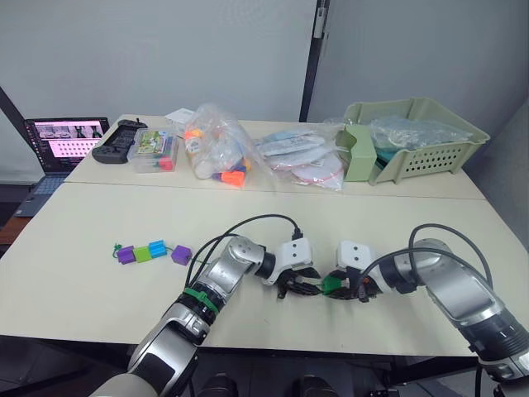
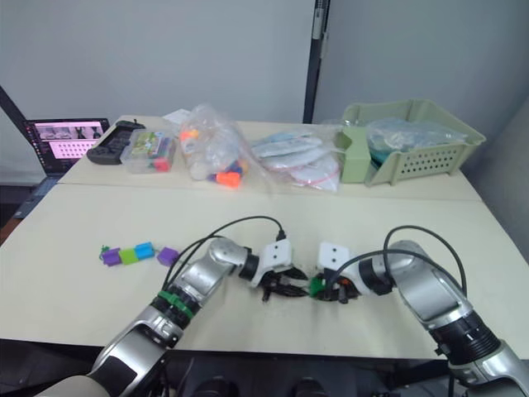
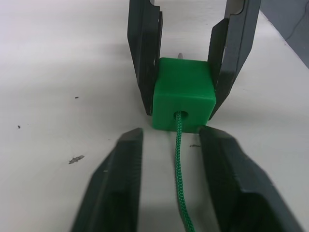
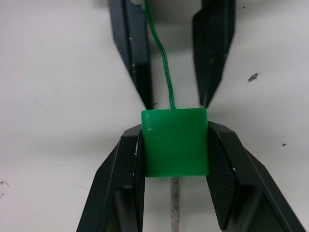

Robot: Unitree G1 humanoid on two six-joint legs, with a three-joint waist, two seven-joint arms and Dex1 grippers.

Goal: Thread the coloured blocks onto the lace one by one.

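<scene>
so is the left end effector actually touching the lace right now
Apart. In the left wrist view the left end effector is open, and the lace runs from the green block between its fingers with bare table on both sides.

Robot body, catalogue entry:
- Arms, L & R: silver-grey metal shells w/ rounded joint housings; black ribbed collars betw. segments.
- Left arm (image 1: 216, 285): bright green band round forearm, just above a black collar.
- Right arm (image 1: 450, 285): same silver finish, black ribbed collar nr lower end.
- Wrist blocks: white, boxy, approx. rectangular; small dark dots on top face, poss. screws.
- Cables: thick black, one per arm, looping from wrist block back over forearm.
- Left gripper (image 3: 169, 159) & right gripper (image 4: 174, 176): two black fingers ea., flat, tapering to angled tips, matte.
</scene>
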